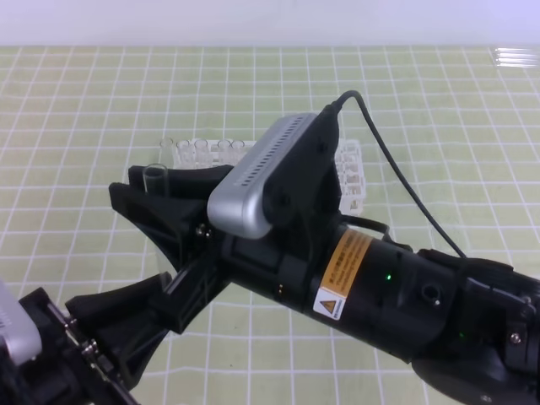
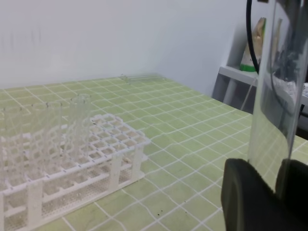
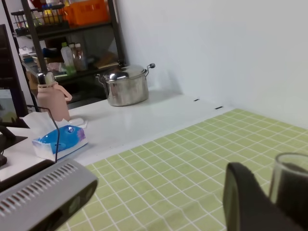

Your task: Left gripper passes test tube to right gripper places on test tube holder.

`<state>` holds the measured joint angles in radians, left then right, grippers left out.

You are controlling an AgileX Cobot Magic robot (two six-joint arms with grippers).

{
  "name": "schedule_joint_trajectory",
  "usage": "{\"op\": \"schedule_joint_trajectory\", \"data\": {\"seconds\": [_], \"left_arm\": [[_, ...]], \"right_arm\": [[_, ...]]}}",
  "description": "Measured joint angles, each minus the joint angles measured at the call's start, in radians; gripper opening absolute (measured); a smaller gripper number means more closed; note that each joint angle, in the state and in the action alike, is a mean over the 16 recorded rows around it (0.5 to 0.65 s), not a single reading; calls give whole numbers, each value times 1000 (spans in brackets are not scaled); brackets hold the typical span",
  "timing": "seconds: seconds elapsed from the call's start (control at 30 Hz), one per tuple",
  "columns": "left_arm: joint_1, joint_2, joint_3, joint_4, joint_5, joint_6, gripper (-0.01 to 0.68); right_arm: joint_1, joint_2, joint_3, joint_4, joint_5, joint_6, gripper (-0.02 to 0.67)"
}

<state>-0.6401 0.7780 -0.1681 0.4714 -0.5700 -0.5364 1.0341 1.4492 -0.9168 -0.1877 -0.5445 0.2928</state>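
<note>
Nearest, our left gripper (image 1: pixel 139 325) clasps the test tube (image 1: pixel 156 181) upright so our right gripper (image 1: pixel 160 202) can take it; those fingers flank the top, but we cannot tell whether they grip. Beyond, the test tube holder (image 2: pixel 115 144) already carries several clear tubes (image 2: pixel 79 120).

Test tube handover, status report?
Left gripper shut on test tube, tube upright. Right gripper fingers either side of the tube's top, grip unconfirmed. Test tube holder behind, partly hidden by the right arm.
</note>
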Motion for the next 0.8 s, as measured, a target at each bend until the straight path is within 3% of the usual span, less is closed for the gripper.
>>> {"op": "schedule_joint_trajectory", "data": {"seconds": [0.33,0.8], "left_arm": [[0,0,0,11,-4,8,121],[1,0,0,25,-1,15,312]], "right_arm": [[1,0,0,0,0,3,88],[-6,-2,0,9,43,-24,88]]}}
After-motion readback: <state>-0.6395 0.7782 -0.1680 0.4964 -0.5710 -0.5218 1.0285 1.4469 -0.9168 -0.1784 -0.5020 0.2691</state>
